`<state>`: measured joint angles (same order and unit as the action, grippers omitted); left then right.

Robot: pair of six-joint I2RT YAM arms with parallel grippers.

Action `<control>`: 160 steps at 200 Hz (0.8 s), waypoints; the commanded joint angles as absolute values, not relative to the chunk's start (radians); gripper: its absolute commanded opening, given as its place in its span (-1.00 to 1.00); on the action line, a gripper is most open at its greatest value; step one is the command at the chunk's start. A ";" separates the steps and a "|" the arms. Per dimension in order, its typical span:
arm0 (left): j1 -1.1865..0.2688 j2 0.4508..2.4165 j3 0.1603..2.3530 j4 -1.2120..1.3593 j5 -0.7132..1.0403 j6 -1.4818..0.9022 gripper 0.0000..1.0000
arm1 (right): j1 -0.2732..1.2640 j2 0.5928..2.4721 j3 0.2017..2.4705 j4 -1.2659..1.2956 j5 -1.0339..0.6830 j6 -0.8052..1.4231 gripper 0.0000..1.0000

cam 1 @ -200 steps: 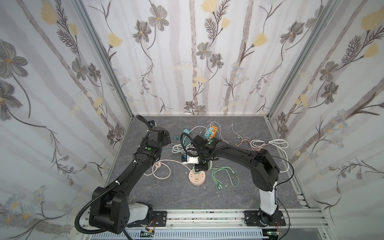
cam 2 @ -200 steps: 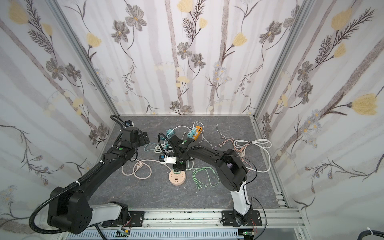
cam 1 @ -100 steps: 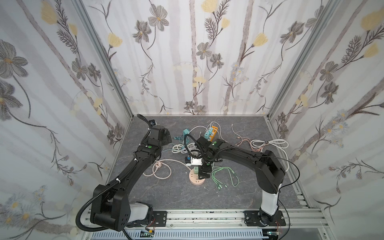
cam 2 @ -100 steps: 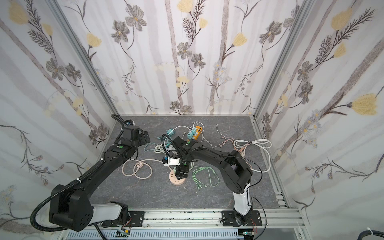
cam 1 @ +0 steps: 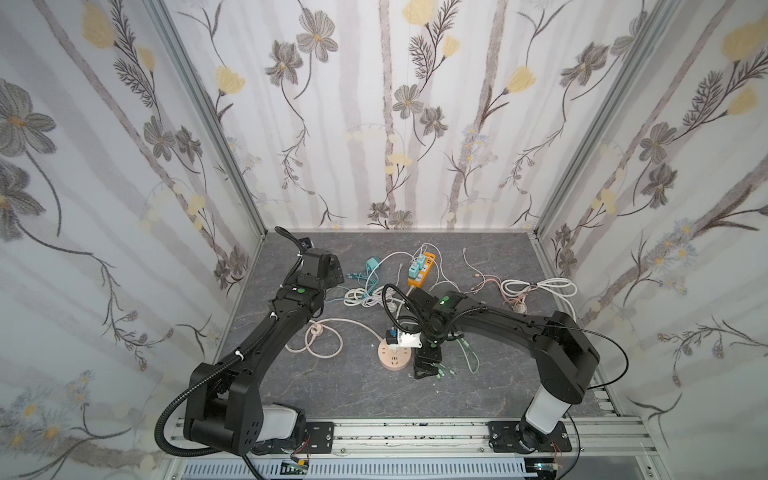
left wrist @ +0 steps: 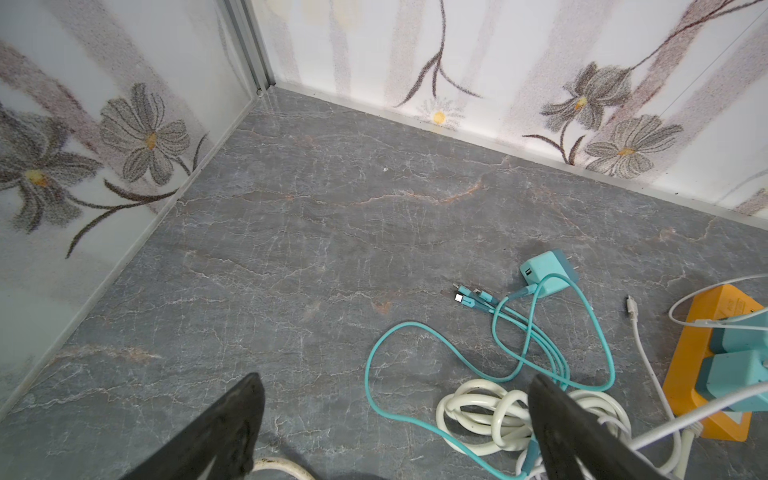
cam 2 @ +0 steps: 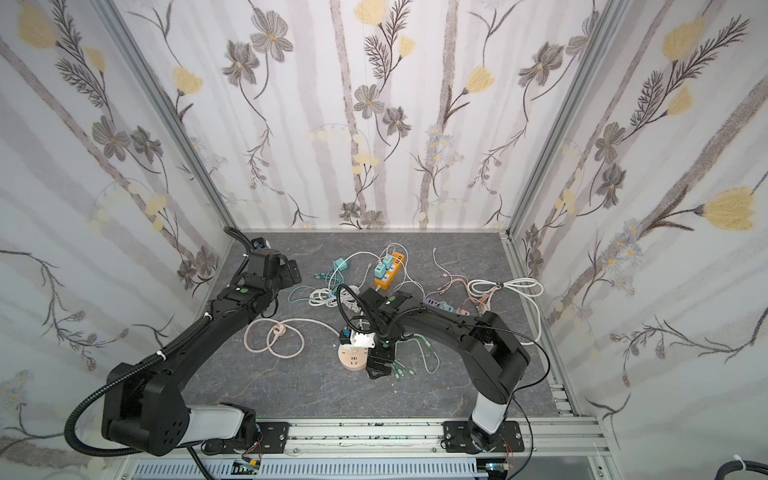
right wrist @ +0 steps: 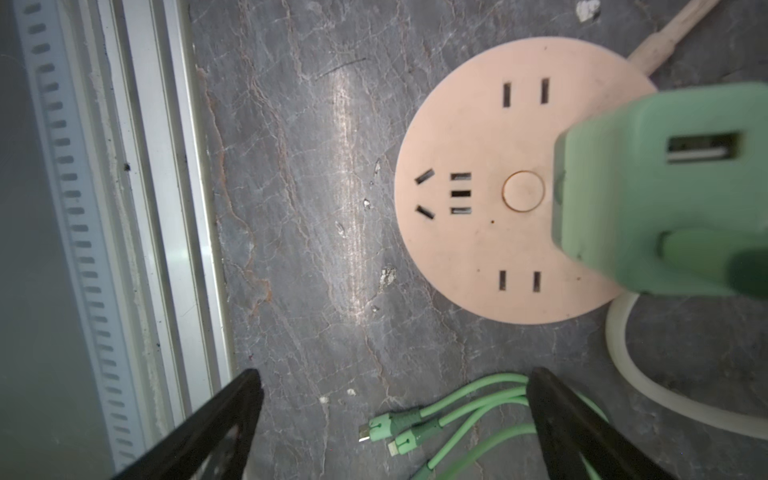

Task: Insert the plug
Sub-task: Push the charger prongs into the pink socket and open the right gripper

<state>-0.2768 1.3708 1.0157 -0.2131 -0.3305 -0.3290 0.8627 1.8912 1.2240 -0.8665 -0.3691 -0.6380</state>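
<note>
Gray table: right gripper has released one green plug, which stands on one round socket; left gripper is spread and empty.

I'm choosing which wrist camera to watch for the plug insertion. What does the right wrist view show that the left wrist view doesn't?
Only the right wrist view: the round pink socket, the green charger over it, loose green cable ends, the aluminium rail. Only the left wrist view: a teal charger, a coiled white cable, the orange power strip, the wall corner. Both: the grey tabletop, and an open, empty gripper, the right gripper and the left gripper respectively.
</note>
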 commanded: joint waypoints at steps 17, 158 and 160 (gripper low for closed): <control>-0.288 1.473 1.114 -0.256 -0.291 -0.318 1.00 | 0.862 1.810 1.225 -0.910 -0.491 -0.676 0.99; -0.286 2.252 1.965 -0.680 0.072 -0.194 0.81 | 0.622 1.217 0.758 0.039 -0.634 -0.159 0.99; -0.286 2.264 1.980 -0.689 0.078 -0.187 0.80 | 0.621 1.215 0.756 0.037 -0.635 -0.156 0.99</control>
